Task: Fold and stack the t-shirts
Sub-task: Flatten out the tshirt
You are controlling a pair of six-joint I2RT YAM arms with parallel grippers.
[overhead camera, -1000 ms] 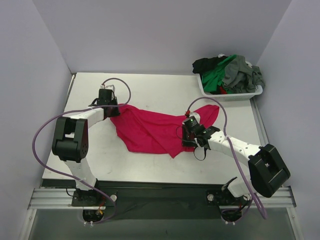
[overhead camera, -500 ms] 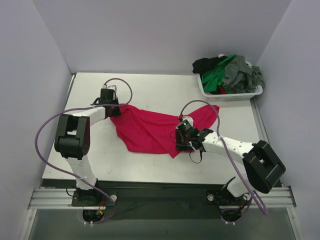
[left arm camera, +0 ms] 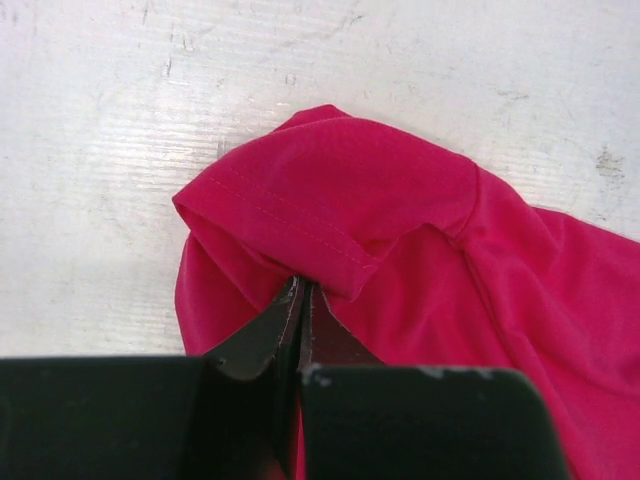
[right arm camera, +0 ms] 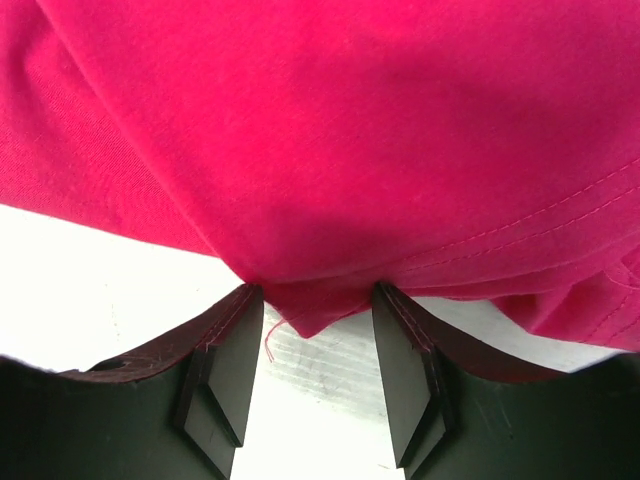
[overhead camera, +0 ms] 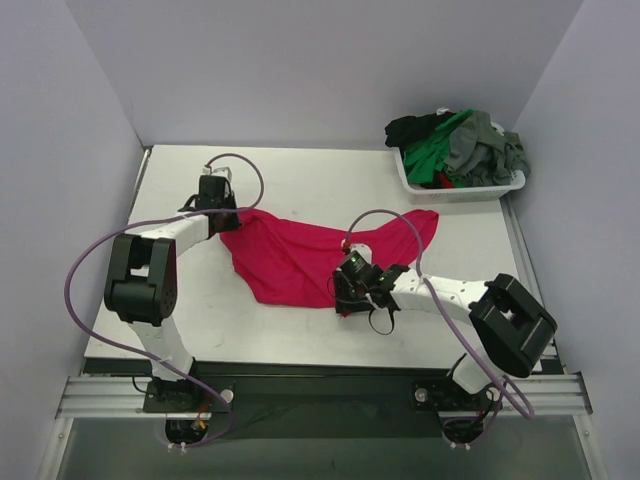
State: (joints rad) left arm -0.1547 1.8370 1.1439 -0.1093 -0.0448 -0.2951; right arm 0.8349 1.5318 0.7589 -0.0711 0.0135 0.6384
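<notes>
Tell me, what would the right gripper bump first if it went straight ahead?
Probably the crimson-red t-shirt: its hem corner lies between the open fingers of the right gripper, directly ahead.

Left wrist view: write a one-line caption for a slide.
Left end effector shut on a sleeve fold of the crimson t-shirt, on the white table.

Pale lilac walls (overhead camera: 300, 70) enclose a scuffed white table (overhead camera: 300, 180) on three sides.

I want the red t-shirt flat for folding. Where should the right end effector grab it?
The red t-shirt's near hem corner, low from the arms' side: it lies flat on the table, jutting between the right end effector's open jaws.
</notes>
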